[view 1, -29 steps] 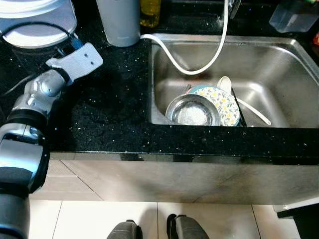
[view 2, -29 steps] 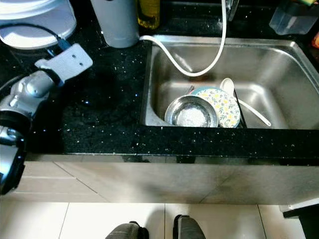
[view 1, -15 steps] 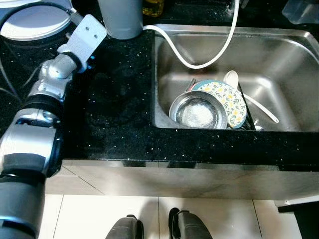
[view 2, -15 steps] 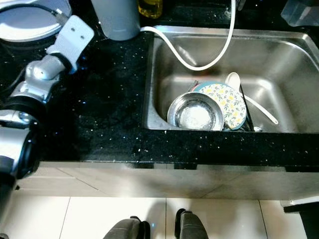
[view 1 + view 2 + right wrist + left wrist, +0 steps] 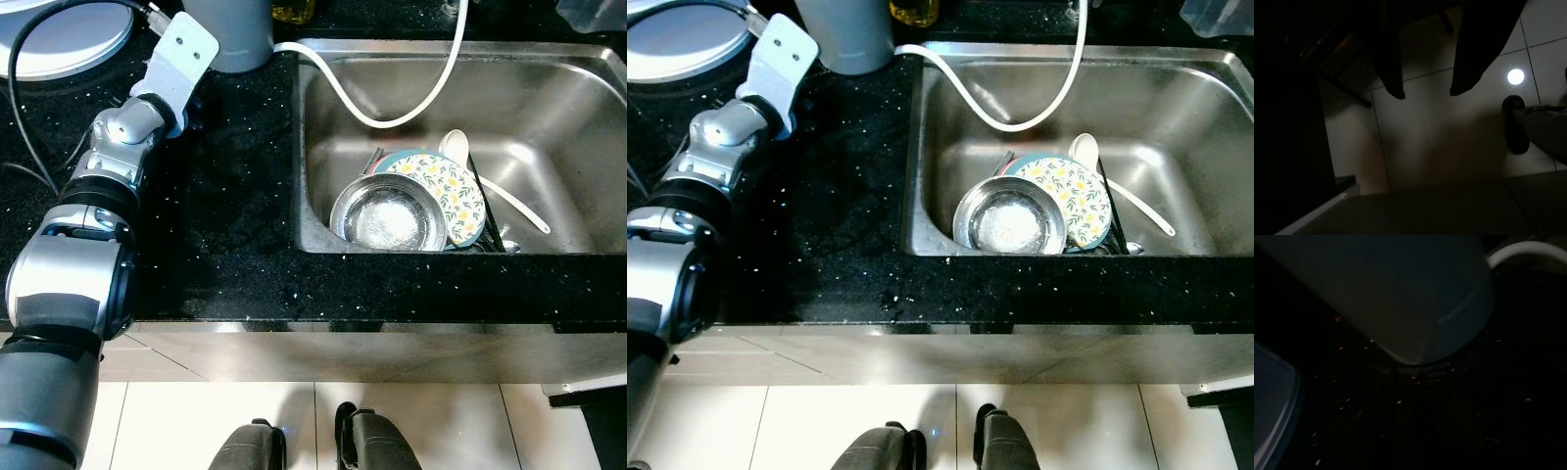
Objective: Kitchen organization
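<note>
In the steel sink (image 5: pixel 549 88) lie a steel bowl (image 5: pixel 386 216), a floral plate (image 5: pixel 450 190) partly under it, and a white spoon (image 5: pixel 490 186). A white hose (image 5: pixel 345 95) loops down into the sink from the tap. My left arm reaches over the black counter (image 5: pixel 225 225), its grey wrist plate (image 5: pixel 184 51) beside a grey cylindrical container (image 5: pixel 233 34). The left wrist view is dark and close on that container's base (image 5: pixel 1400 298). My right gripper (image 5: pixel 1428 92) hangs open over the tiled floor.
A white round appliance lid (image 5: pixel 59 34) with a black cable sits at the counter's back left. A yellow bottle (image 5: pixel 292 9) stands behind the grey container, and a clear box (image 5: pixel 593 12) is at the back right. My feet (image 5: pixel 313 446) stand at the cabinet front.
My left arm has stretched further back across the counter, bringing its wrist up beside the grey container. The head camera has shifted a little; the dishes in the sink lie as before.
</note>
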### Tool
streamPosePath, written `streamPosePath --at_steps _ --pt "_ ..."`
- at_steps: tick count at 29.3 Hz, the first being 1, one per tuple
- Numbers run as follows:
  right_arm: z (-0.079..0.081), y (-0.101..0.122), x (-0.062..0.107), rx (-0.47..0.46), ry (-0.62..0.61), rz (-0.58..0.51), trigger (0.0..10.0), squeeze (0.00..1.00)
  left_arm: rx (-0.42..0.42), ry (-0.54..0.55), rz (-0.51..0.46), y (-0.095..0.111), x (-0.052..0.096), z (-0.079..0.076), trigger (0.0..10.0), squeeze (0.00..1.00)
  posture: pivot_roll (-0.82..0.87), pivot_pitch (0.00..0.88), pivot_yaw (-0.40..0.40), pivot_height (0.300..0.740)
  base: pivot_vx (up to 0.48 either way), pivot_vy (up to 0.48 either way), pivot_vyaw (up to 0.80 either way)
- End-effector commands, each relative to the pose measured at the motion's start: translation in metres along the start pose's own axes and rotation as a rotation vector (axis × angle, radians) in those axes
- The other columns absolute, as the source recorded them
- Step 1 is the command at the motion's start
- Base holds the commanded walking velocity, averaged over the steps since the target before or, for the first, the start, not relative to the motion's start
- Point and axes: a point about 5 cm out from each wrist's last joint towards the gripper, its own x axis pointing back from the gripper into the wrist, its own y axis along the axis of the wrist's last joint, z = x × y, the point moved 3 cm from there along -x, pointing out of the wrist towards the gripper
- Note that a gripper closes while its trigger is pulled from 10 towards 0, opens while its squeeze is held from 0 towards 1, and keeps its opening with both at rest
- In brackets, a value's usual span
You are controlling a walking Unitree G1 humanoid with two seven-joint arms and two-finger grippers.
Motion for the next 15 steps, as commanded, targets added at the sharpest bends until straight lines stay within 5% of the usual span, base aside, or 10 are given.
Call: streamPosePath --at_steps 1,15 --pt "-0.0011 -0.0112 0.0077 -0.023 -0.014 0.042 10.0 0.0 0.002 -0.047 0.164 -0.0419 0.0089 -0.0138 0.0 0.0 -0.25 0.299 -0.01 0.74 0.0 0.0 0.0" --pt "0.0071 -0.0069 -0.0017 -0.038 -0.012 0.039 10.0 0.0 0.042 -0.077 0.144 -0.0441 0.0141 -0.0075 0.0 0.0 -0.24 0.273 0.006 0.74 0.0 0.0 0.0"
